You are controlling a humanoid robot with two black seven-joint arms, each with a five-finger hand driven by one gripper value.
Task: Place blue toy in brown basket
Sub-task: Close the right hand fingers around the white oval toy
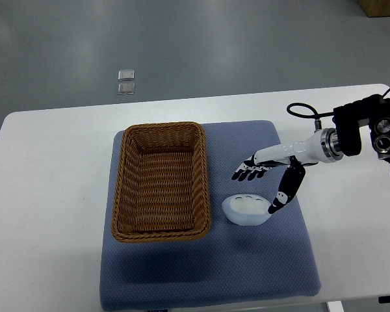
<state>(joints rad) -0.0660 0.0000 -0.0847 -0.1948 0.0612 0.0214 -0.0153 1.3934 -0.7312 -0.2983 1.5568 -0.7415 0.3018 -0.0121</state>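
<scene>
The right hand (pixel 265 185) comes in from three o'clock over the blue mat (pixel 182 273), its arm reaching across the white table (pixel 45 195). Its four fingers (pixel 247 173) are spread nearly flat and point toward nine o'clock, above the toy, while the thumb (pixel 283 195) hangs down toward six o'clock with its tip at the toy's right edge, touching or all but touching. Nothing is gripped yet; the hand is wide open. The toy (pixel 247 209), a pale blue rounded piece with white bumps on top, sits on the mat just beside the basket's right wall, toward the near corner. The basket (pixel 161 181) stands empty at the mat's left half, its long side running twelve to six. The left arm is out of view. The step in hand looks like the approach to the grasp. To do it well, the hand should likely drop so the fingers come down on the toy's far and left side while the thumb stays on the right, then close evenly across the middle. The toy looks soft and low, so a shallow pinch may slip. With the rim so near, pushing the toy toward nine o'clock could jam it against the wicker; lift straight up first, clear the rim, then carry it over.
</scene>
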